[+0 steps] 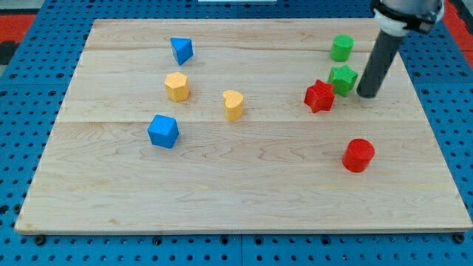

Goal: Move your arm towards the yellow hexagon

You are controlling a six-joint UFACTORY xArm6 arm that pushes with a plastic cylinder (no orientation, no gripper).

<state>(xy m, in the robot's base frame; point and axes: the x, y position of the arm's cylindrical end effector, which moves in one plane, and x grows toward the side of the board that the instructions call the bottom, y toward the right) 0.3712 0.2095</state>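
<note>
Bench [244,185] fills your view: pale wooden planks on blue pegboard [22,81]. Your rod [378,63] descends at the view's upper right; my tip [366,94] sits just right of the green star [343,78], near the red star [319,96]. No hand is fitted, so nothing is held. Your target, the yellow hexagon [177,86], a small six-sided block, sits left of centre, between the blue triangle [181,50] and blue cube [163,131], well apart from my tip.

Pale wooden board [244,199] on a blue perforated table [22,89], evenly lit.
</note>
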